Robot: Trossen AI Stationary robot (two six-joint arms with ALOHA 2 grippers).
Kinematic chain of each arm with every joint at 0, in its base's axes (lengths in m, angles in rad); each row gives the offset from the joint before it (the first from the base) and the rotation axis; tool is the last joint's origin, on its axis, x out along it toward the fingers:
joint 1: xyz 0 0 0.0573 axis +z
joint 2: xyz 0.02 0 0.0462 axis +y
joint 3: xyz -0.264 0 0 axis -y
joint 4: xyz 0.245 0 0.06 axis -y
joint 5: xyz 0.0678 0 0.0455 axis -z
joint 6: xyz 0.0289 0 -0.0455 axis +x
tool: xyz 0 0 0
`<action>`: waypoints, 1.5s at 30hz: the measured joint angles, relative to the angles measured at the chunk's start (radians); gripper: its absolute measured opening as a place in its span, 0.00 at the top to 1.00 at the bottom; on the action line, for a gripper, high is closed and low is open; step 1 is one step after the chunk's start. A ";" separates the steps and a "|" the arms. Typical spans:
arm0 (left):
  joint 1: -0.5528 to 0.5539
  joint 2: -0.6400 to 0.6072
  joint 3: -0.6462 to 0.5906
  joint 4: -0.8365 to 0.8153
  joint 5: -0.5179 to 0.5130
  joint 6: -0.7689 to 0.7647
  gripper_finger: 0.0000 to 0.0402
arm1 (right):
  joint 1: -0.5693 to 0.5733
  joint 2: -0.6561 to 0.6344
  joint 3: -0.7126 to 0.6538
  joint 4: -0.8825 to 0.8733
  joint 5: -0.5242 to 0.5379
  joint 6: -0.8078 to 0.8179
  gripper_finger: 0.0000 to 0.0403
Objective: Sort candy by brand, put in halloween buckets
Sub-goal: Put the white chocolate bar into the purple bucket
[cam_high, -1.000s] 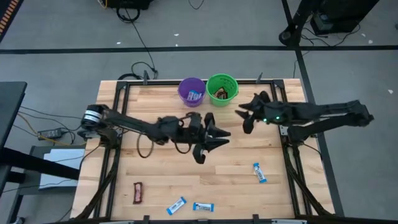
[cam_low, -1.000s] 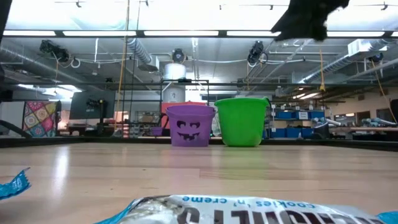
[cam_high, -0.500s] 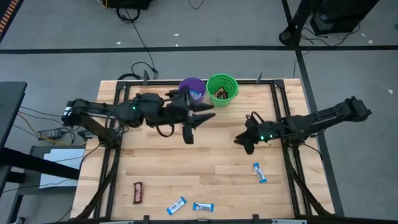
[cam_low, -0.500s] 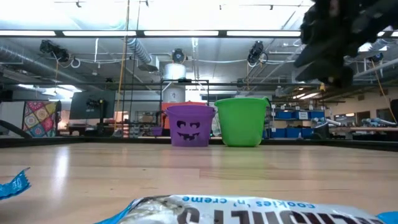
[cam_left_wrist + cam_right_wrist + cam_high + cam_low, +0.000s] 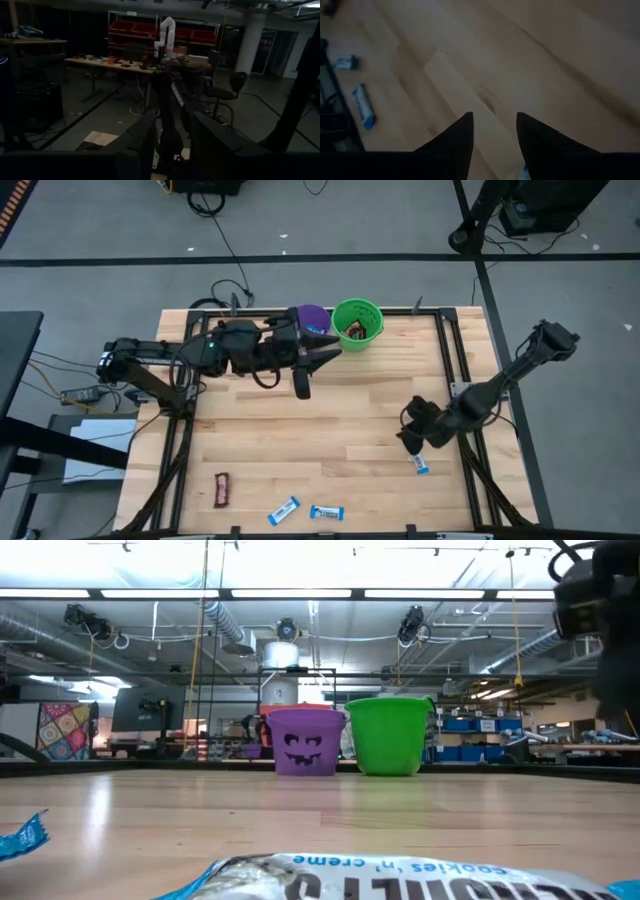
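In the high view the purple bucket (image 5: 314,313) and the green bucket (image 5: 357,322) stand side by side at the table's far edge, with brown candy showing in the green one. My left gripper (image 5: 316,364) hovers open at the purple bucket's near side and partly covers it; I see nothing between its fingers. My right gripper (image 5: 411,432) is open, low over the table's right part, just beyond a blue-and-white candy (image 5: 419,461). Its wrist view shows bare wood between the fingers (image 5: 492,122). A brown candy (image 5: 221,489) and two blue ones (image 5: 284,510) (image 5: 326,513) lie flat near the near edge.
The low view shows the purple bucket (image 5: 305,740) and green bucket (image 5: 390,735) upright beyond open wood, a blue-and-white wrapper (image 5: 380,878) close to the camera and another blue wrapper (image 5: 22,835) at left. Dark rails (image 5: 470,450) frame the table's sides. The middle of the table is bare wood.
My left gripper has moved from the table's middle toward the far edge and now stands at the purple bucket. My right gripper has swung from beside the green bucket toward the near edge and down, ending close to the blue candy on the right.
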State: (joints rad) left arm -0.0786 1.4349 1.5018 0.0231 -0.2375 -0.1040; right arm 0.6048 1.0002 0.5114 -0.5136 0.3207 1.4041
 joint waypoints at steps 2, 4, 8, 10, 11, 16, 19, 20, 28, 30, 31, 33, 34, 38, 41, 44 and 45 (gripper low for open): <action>0.000 0.000 0.000 0.000 0.000 0.000 0.67 | 0.027 0.031 0.000 -0.004 -0.002 0.066 0.60; 0.000 0.000 0.000 0.000 0.000 0.000 0.67 | 0.058 0.063 0.000 -0.003 -0.012 0.129 0.60; 0.000 0.000 0.000 0.000 0.000 -0.004 0.67 | 0.125 0.126 0.000 -0.015 -0.045 0.249 0.60; 0.000 0.000 0.000 0.000 0.001 -0.004 0.67 | 0.156 0.155 0.000 -0.027 -0.058 0.304 0.60; 0.000 0.000 0.000 0.000 0.001 -0.004 0.67 | 0.170 0.166 0.000 -0.032 -0.062 0.329 0.60; 0.000 0.000 0.000 0.000 0.002 -0.005 0.67 | 0.223 0.203 0.001 -0.035 -0.084 0.424 0.60; 0.000 0.000 0.000 0.000 0.003 -0.005 0.67 | 0.254 0.222 0.001 -0.033 -0.118 0.458 0.60; 0.000 0.000 0.000 0.000 0.003 -0.005 0.67 | 0.264 0.229 0.001 -0.032 -0.125 0.469 0.60; 0.000 0.000 0.000 0.001 0.003 -0.005 0.67 | 0.306 0.318 0.005 0.021 -0.123 0.487 0.60; 0.000 0.000 0.000 0.002 0.003 -0.005 0.67 | 0.306 0.341 0.005 0.065 -0.106 0.480 0.60; 0.000 0.000 0.000 0.004 0.003 -0.005 0.67 | 0.306 0.352 0.005 0.090 -0.098 0.479 0.60; 0.000 0.001 0.000 0.010 0.003 -0.005 0.67 | 0.306 0.368 0.005 0.124 -0.087 0.479 0.60; 0.000 0.001 0.000 0.010 0.003 -0.005 0.67 | 0.306 0.370 0.006 0.129 -0.086 0.478 0.61; 0.000 0.001 0.000 0.009 0.002 -0.005 0.67 | 0.306 0.361 0.005 0.127 -0.074 0.477 0.68; 0.000 0.001 0.000 0.010 0.002 -0.005 0.67 | 0.305 0.358 0.003 0.131 -0.062 0.449 0.82; 0.000 0.001 0.000 0.009 0.002 -0.005 0.67 | 0.304 0.358 0.003 0.142 -0.057 0.410 0.96; 0.000 0.001 0.000 0.009 0.002 -0.005 0.67 | 0.304 0.358 0.003 0.144 -0.053 0.400 0.97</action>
State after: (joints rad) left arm -0.0784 1.4361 1.5017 0.0322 -0.2354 -0.1089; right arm 0.9092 1.3586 0.5140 -0.3697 0.2673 1.8045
